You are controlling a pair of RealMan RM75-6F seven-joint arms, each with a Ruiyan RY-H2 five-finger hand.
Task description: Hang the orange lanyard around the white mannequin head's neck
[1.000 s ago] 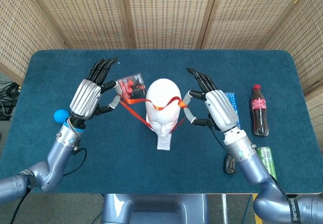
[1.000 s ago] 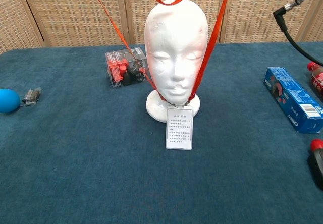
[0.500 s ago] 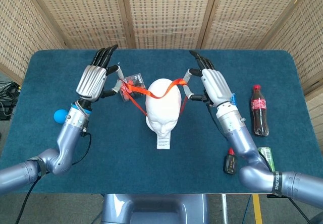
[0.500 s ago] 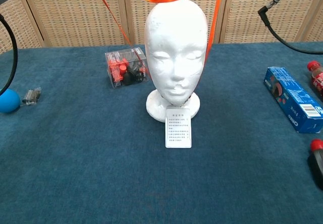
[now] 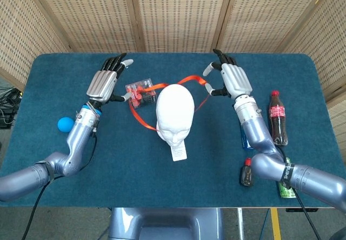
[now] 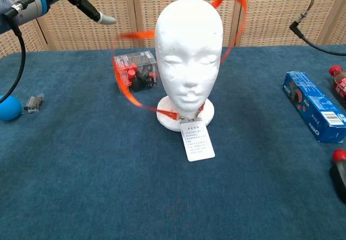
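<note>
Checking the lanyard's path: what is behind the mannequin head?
The orange lanyard loops behind the white mannequin head, released by both robot hands. A clear box stands behind-left. The head hides the strap's middle in the chest view.

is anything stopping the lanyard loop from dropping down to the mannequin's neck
Nothing visible blocks it. The orange lanyard already loops behind the white mannequin head, past the crown; the left hand and right hand have let go of it.
</note>
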